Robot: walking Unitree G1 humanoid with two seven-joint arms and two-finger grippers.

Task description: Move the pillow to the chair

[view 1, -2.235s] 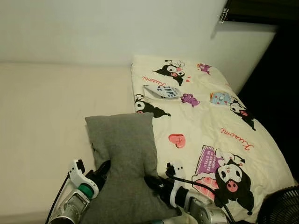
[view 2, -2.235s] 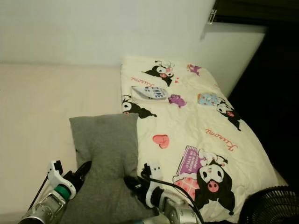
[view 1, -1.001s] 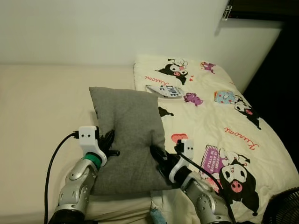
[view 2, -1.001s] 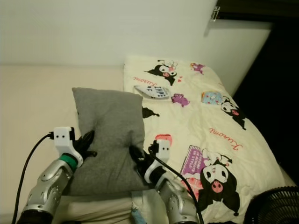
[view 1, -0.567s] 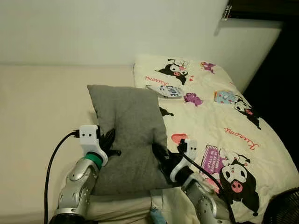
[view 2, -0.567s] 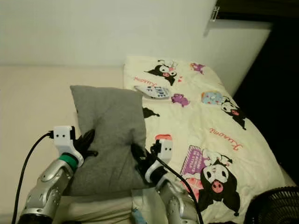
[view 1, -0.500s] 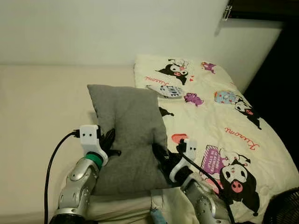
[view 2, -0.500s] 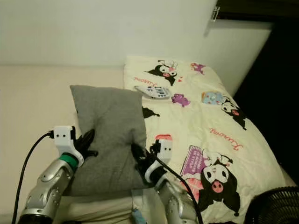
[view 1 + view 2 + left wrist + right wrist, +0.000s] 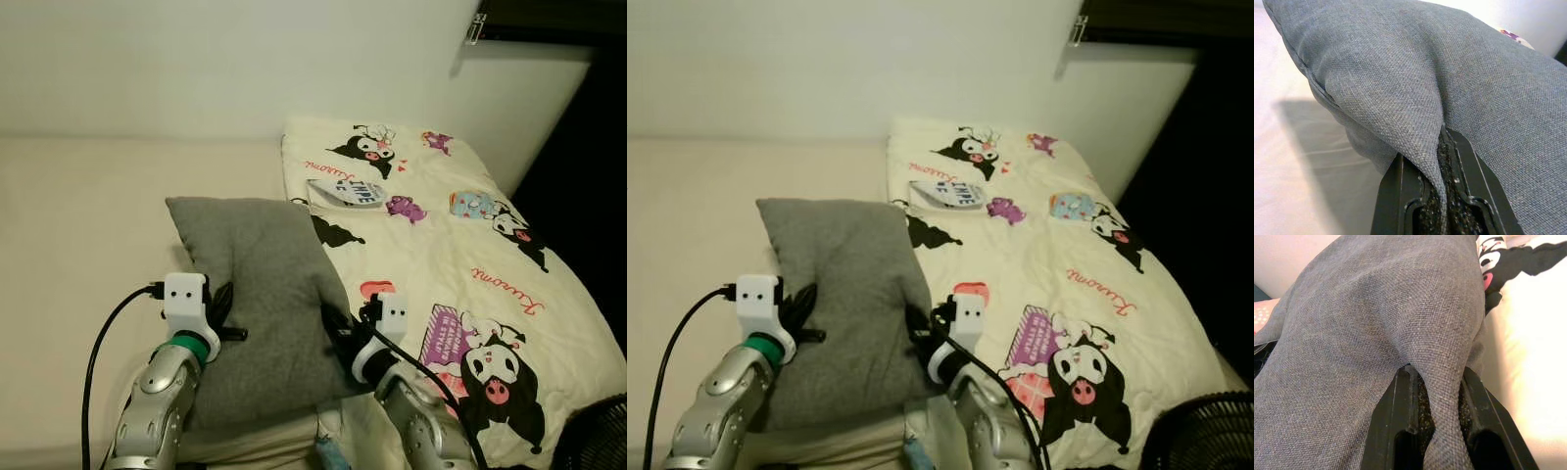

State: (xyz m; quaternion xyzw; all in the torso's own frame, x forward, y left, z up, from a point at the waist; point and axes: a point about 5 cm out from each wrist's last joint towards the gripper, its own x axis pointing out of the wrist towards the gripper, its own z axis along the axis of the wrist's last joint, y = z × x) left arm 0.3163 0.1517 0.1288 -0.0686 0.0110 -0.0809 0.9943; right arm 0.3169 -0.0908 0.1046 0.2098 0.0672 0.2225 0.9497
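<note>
Grey woven fabric pillow (image 9: 263, 294) held up over the cream bed sheet (image 9: 78, 245), beside the cartoon-printed cream blanket (image 9: 460, 264); now swung a little to the robot's left compared with half a second ago. Pinched at its left edge by the left gripper (image 9: 1442, 147), at its right edge by the right gripper (image 9: 1437, 382), fabric folds squeezed between black fingers. Lower pillow edge visible between the silver arms.

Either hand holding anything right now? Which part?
Both. The left hand and right hand each pinch a fold of the gray pillow, one on each side edge.
</note>
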